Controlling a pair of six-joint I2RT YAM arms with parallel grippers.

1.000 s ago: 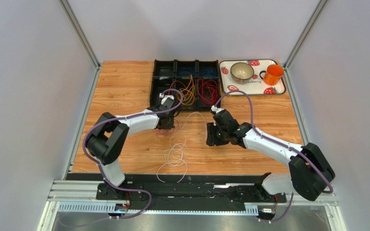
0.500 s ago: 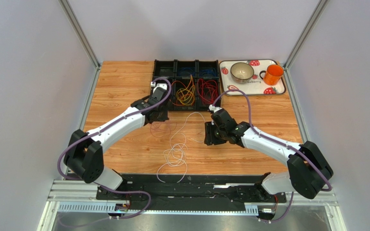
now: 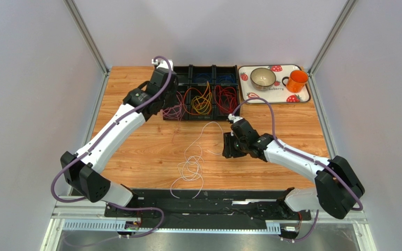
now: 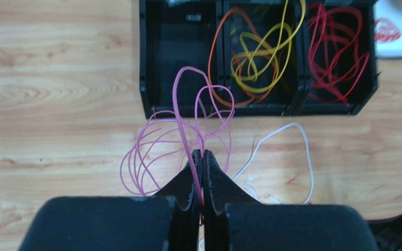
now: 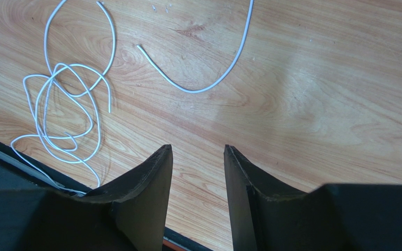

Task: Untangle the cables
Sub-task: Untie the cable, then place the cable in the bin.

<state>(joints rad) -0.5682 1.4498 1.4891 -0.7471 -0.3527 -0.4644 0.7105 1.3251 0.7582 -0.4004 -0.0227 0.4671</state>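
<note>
Evidently the sorting is well advanced but not complete. The black organizer (image 4: pixel 143 63) at the far side of the table (image 3: pixel 135 94) already holds separated bundles: the orange and yellow cables (image 4: pixel 250 63) share the near-middle compartment, the red cables (image 4: pixel 339 63) fill the near-right compartment, and the blue cables (image 3: pixel 204 78) lie in the far row. The left gripper (image 4: pixel 203 152) has its fingers pressed together on the purple cable (image 3: pixel 174 111), which hangs from the tips as a free bundle of loops. The upper loops overlap the near-left compartment (image 4: pixel 179 47), while the lower loops hang over the wood just in front of the organizer's near wall. That compartment looks dark and unoccupied, so delivery of the purple cable is judged to be the step in hand and not yet finished. The right gripper (image 5: pixel 198 149) stands over bare wood with its fingers spread and nothing between them. The white cable (image 5: pixel 64 112) lies on the table between the arms, near the right gripper: a knotted coil toward the near edge plus a loose curve farther out. Whether this is one cable or several cannot be determined. Left to do, by this reading: release the purple cable into its compartment, then work the white coil loose and stow it.
</note>
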